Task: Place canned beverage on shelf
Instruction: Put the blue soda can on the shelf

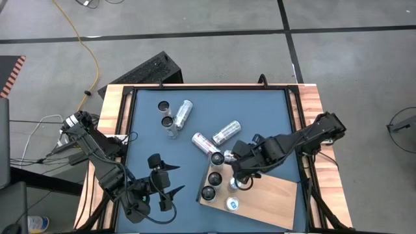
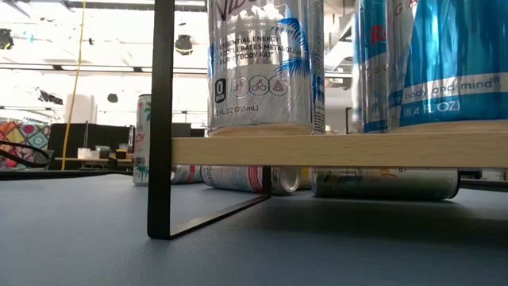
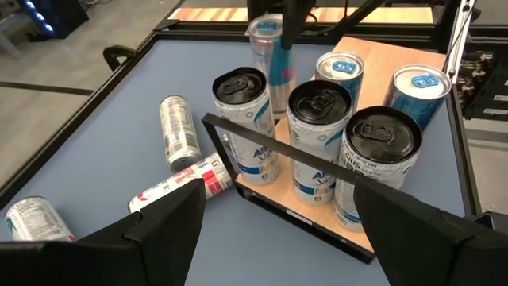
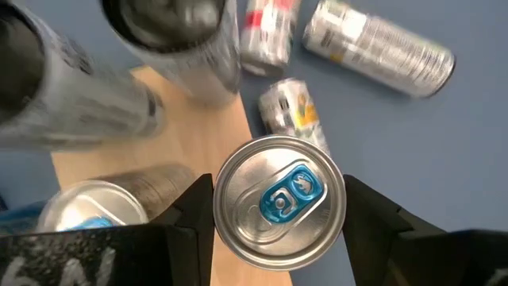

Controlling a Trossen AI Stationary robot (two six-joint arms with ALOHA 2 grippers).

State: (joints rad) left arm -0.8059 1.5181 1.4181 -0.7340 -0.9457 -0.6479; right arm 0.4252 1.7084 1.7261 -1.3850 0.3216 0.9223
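The shelf [image 1: 276, 195] is a light wooden board on a black frame [image 3: 278, 151] at the table's near right. Three black-topped cans [image 3: 317, 99] and two blue-tabbed cans [image 3: 421, 83] stand on it. My right gripper [image 4: 278, 210] is shut on a slim silver can with a blue tab [image 4: 278, 202] at the shelf's far left corner [image 1: 229, 156]. The black-topped cans hide the held can's base. My left gripper [image 3: 274, 230] hangs open above the table [image 1: 162, 185], left of the shelf, with nothing between its fingers. My right gripper pinches the can's upper wall just under the rim [image 4: 216, 208] between its two fingers, one on each side. The fingers come steeply from above, slanting in from the table's right. The can stands upright [image 3: 268, 56]; whether its base rests on the shelf I cannot tell.
Loose cans [image 1: 184, 114] lie on the blue-grey table left of and beyond the shelf [image 1: 203, 143] [image 1: 226, 133]. Two more stand at the far left [image 1: 166, 114]. In the low view, cans lie under the raised board [image 2: 381, 183] beside its black leg [image 2: 161, 119].
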